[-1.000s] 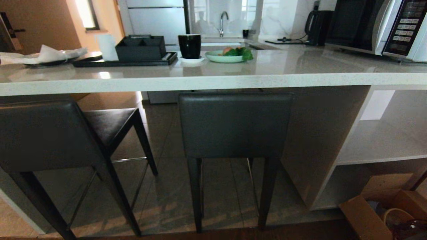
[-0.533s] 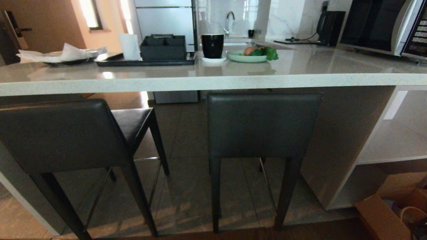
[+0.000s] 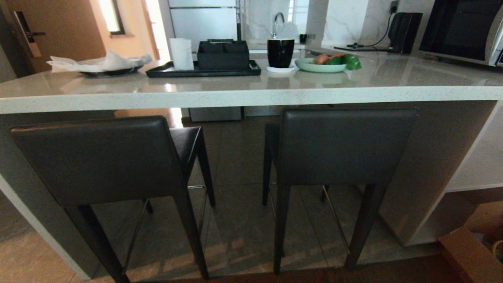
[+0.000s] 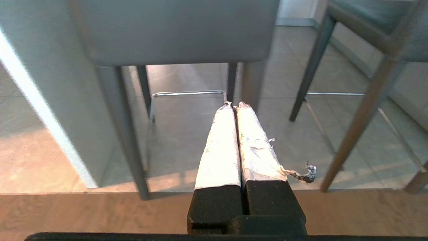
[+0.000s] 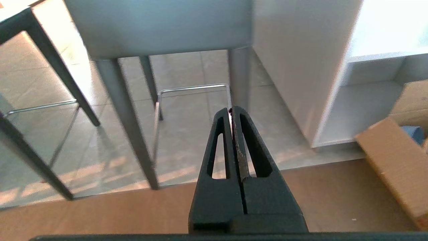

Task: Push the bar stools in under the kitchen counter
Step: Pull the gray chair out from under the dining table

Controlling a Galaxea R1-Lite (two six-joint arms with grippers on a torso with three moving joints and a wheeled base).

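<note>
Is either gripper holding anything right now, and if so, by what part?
Nothing is held. The left gripper and right gripper are both shut on nothing, hanging above the floor short of the stools.

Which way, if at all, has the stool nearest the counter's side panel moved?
No. The stool still sits beside the side panel; the whole view slid right, so the camera moved.
</note>
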